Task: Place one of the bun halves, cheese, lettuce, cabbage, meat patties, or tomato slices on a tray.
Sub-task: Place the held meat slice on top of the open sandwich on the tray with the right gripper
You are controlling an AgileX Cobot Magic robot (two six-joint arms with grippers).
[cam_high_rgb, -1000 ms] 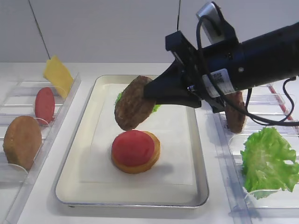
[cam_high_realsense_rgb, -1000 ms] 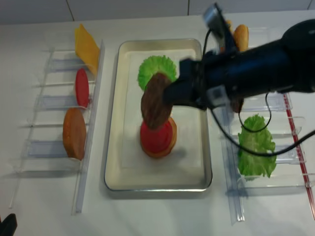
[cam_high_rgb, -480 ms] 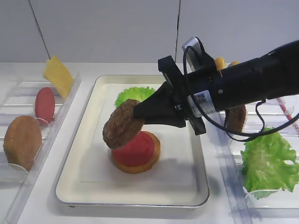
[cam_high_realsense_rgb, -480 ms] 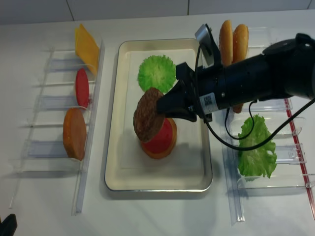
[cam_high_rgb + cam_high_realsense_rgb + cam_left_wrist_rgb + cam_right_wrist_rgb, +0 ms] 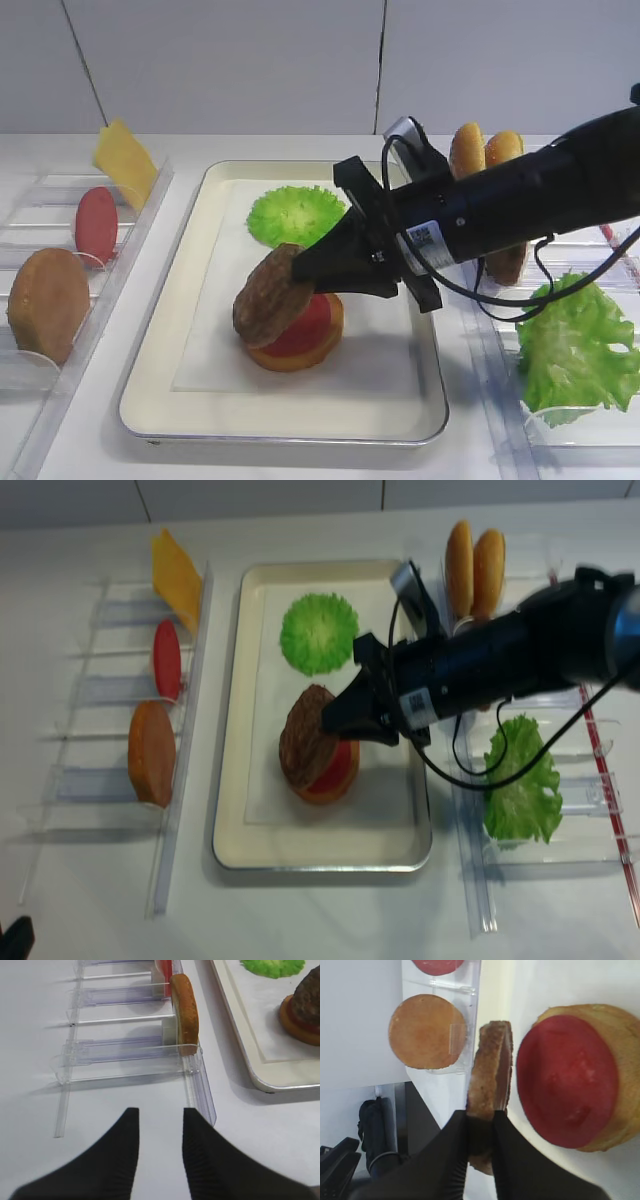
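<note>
Tilting in the right gripper (image 5: 480, 1130), patty (image 5: 490, 1065) seemingly touches tomato (image 5: 565, 1090).

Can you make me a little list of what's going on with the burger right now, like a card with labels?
holding: right gripper is shut on the meat patty
patty: tilted, lower edge by the tomato slice, not lying flat yet
stack: tomato slice on a bun half
place: on the tray
also on tray: round green leafy piece
left rack: cheese, another tomato slice, one bun half
right rack: two bun halves, a second patty, lettuce
left gripper: open, empty
</note>
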